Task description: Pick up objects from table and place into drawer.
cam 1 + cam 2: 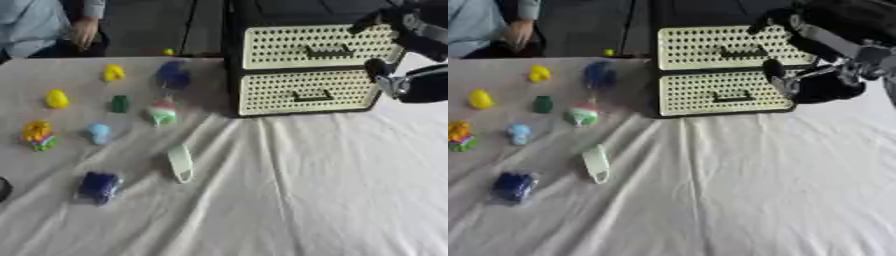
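Observation:
A cream perforated drawer unit (306, 65) in a black frame stands at the back, both drawers pushed in, each with a dark handle. My right hand (826, 85) hovers at its right front, open and holding nothing. One finger (770, 23) reaches across the top drawer and the thumb (774, 70) is by the lower drawer. Small things lie on the left: two yellow toys (57, 98) (113, 73), a dark blue thing (172, 75), a green block (120, 103), a green and white toy (162, 114), a pale blue thing (99, 133), a many-coloured toy (38, 135), a pale green loop (180, 163) and a blue object (99, 187).
A wrinkled white cloth (297, 190) covers the table. A dark rounded shape (3, 189), maybe part of my left hand, shows at the left edge. A person sits beyond the far left corner, touching nothing on the table. A small yellow thing (167, 51) lies past the far edge.

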`<state>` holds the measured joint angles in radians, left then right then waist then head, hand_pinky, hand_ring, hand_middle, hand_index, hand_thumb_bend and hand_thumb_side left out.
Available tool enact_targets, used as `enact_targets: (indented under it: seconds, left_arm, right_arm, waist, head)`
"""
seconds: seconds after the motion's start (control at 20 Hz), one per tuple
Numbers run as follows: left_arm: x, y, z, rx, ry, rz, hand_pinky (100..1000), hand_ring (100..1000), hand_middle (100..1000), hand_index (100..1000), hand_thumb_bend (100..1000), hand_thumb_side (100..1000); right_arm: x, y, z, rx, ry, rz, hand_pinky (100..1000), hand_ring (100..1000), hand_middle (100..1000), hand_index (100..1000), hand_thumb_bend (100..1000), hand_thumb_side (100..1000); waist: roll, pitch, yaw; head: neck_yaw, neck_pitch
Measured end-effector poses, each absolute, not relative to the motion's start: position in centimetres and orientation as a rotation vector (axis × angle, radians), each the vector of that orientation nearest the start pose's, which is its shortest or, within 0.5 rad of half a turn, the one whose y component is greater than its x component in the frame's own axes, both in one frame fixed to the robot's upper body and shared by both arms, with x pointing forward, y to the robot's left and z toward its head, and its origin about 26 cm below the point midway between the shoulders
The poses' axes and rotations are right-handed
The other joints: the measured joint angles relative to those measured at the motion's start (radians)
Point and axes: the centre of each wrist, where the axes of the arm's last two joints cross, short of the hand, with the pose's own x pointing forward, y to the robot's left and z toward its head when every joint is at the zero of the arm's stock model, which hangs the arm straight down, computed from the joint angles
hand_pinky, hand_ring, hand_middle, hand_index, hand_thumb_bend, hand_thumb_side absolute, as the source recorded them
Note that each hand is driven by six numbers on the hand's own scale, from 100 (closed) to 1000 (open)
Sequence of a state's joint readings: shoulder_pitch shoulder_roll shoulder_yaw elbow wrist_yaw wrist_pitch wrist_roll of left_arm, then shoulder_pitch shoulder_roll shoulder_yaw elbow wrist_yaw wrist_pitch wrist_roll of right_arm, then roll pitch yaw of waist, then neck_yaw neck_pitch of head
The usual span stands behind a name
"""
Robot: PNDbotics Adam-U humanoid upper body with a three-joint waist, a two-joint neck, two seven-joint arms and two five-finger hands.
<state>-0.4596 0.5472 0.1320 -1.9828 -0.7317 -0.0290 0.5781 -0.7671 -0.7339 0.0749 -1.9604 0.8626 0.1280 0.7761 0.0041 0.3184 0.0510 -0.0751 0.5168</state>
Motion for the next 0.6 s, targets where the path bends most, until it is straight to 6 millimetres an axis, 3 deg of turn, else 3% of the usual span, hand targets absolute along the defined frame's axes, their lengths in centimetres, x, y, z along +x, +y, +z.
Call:
enact_targets:
  seconds: [0.6]
  left_arm:
    - [30.3, 30.4, 28.3, -1.705, 2.789, 0.172, 533, 658, 838, 890, 100, 1000]
  right_arm:
    - [36.1, -25.6, 35.1, -1.36, -1.422, 1.461, 100, 154, 103, 867, 100, 120]
  waist:
    - [0.001, 0.0, 0.014]
  head:
    - [-0.023, 0.0]
